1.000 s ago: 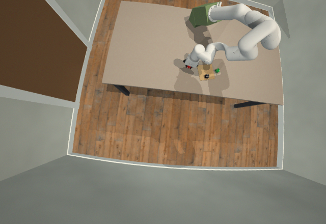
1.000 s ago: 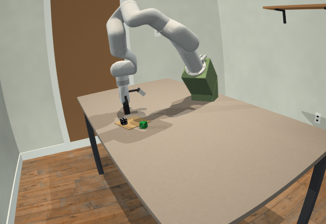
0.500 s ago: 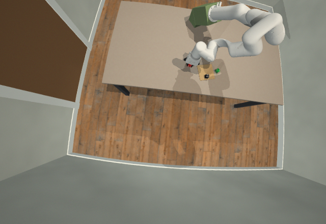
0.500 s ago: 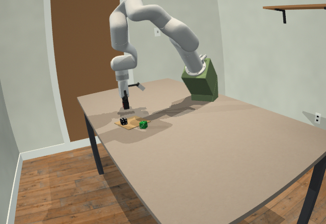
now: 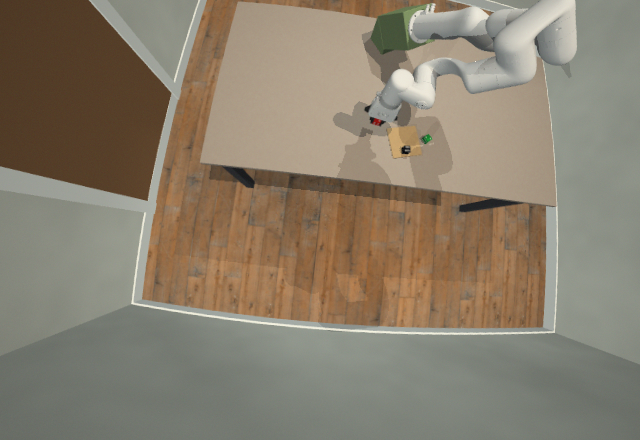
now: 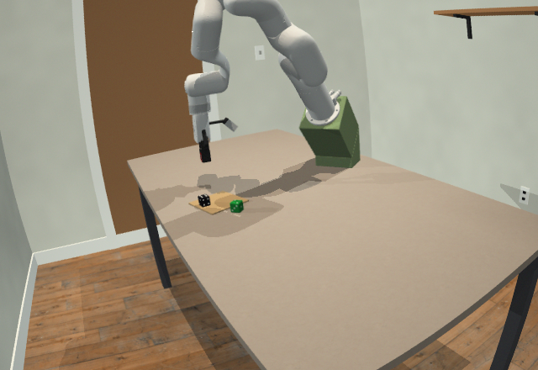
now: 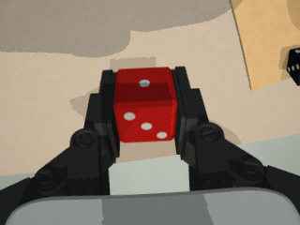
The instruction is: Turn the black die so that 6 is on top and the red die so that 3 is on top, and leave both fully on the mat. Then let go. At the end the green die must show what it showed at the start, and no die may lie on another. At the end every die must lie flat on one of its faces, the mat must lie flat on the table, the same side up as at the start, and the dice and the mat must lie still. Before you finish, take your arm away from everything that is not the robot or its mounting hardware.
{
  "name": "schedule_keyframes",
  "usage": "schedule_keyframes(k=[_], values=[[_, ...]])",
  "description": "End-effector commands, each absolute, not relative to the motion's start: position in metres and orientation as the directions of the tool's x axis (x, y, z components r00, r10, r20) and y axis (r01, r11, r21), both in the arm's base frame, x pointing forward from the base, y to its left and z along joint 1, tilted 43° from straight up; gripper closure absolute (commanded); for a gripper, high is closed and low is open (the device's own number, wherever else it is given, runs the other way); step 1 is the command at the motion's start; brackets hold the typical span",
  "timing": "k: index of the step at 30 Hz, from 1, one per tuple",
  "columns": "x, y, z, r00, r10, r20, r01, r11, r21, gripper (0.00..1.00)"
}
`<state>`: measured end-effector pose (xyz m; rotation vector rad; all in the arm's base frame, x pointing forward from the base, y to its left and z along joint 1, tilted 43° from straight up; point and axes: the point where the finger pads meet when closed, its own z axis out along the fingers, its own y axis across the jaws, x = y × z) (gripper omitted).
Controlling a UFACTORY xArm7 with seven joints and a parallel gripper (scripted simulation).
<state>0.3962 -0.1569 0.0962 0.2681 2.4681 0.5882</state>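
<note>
Black die cut off at frame edge
</note>
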Motion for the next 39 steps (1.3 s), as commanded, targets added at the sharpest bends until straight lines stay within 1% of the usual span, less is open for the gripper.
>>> schedule_keyframes(k=[1,6,8,10,12,15,16,20,23,39], values=[[0.394,-0.159,0.099,-0.811,0.315,-0.493,0.060,0.883,0.466,0.73],[0.395,-0.152,0.101,-0.813,0.310,-0.493,0.054,0.883,0.466,0.73],[0.394,-0.120,0.111,-0.819,0.282,-0.499,0.024,0.887,0.462,0.73],[0.394,-0.120,0.111,-0.819,0.282,-0.499,0.024,0.887,0.462,0.73],[0.388,-0.072,0.127,-0.824,0.226,-0.519,-0.029,0.899,0.437,0.73],[0.388,-0.072,0.127,-0.824,0.226,-0.519,-0.029,0.899,0.437,0.73],[0.382,-0.050,0.135,-0.823,0.193,-0.534,-0.057,0.908,0.416,0.73],[0.371,-0.022,0.146,-0.812,0.139,-0.566,-0.101,0.923,0.371,0.73],[0.366,-0.012,0.151,-0.805,0.116,-0.582,-0.118,0.930,0.349,0.73],[0.366,-0.011,0.150,-0.805,0.115,-0.583,-0.119,0.930,0.347,0.73]])
